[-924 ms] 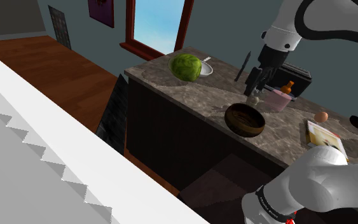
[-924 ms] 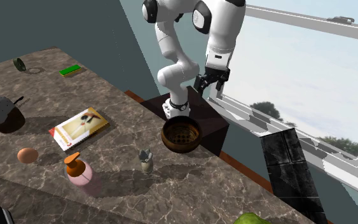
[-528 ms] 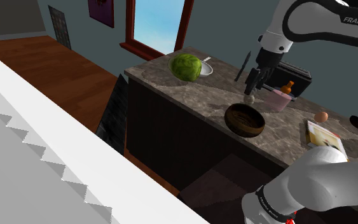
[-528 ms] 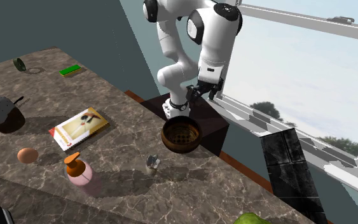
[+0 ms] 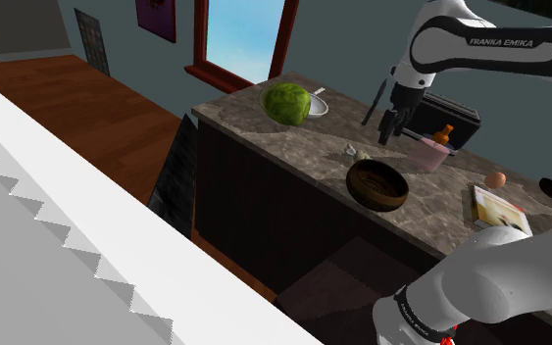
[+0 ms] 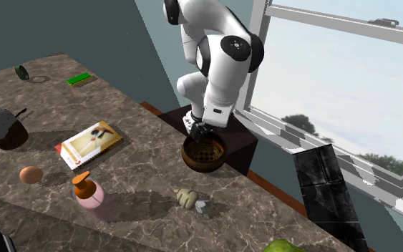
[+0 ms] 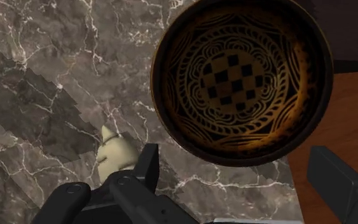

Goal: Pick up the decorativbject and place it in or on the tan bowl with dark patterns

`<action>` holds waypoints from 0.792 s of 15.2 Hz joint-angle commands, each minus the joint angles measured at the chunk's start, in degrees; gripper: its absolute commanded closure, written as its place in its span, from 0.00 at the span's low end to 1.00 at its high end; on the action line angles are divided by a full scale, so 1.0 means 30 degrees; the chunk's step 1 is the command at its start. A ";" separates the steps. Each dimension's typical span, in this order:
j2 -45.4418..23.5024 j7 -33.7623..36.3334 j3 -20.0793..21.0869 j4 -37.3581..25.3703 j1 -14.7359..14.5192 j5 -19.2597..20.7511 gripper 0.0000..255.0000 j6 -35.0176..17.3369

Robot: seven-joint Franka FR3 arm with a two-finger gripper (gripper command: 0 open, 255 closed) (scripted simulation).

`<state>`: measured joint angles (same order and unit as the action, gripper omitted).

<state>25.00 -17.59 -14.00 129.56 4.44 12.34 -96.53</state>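
Heads up: the decorative object (image 6: 187, 197) has toppled since a second ago. It now lies on its side on the table (image 6: 114, 93) near the bowl (image 6: 204, 152), not in it. Your pincer (image 7: 238, 168) is spread wide and empty above the bowl. You likely need a regrasp.

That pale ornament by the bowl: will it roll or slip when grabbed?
Likely apt to roll: the ornament looks lumpy and rounded, lying on the counter. Probably light, being far smaller than the bowl. Its uneven shape may slip in the open claw.
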 commanded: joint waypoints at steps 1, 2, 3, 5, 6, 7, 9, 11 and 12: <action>-0.1242 -0.0839 -0.0574 -0.0714 0.0160 0.0291 0.00 -0.0355; -0.1862 -0.1255 -0.0857 -0.1053 0.0248 0.0408 0.00 -0.0557; -0.2496 -0.1671 -0.1135 -0.1414 0.0333 0.0507 0.00 -0.0752; -0.3805 -0.2512 -0.1659 -0.2200 0.0516 0.0638 0.00 -0.1125; -0.4478 -0.2934 -0.1909 -0.2625 0.0611 0.0672 0.00 -0.1300; -0.5164 -0.3360 -0.2145 -0.3071 0.0714 0.0685 0.00 -0.1467; -0.6572 -0.4216 -0.2585 -0.4030 0.0938 0.0647 0.00 -0.1770; -0.8024 -0.5076 -0.2965 -0.5080 0.1207 0.0528 0.00 -0.2024; -0.8765 -0.5505 -0.3131 -0.5641 0.1360 0.0443 0.00 -0.2131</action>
<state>1.07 -32.74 -22.83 114.23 8.09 13.90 -102.39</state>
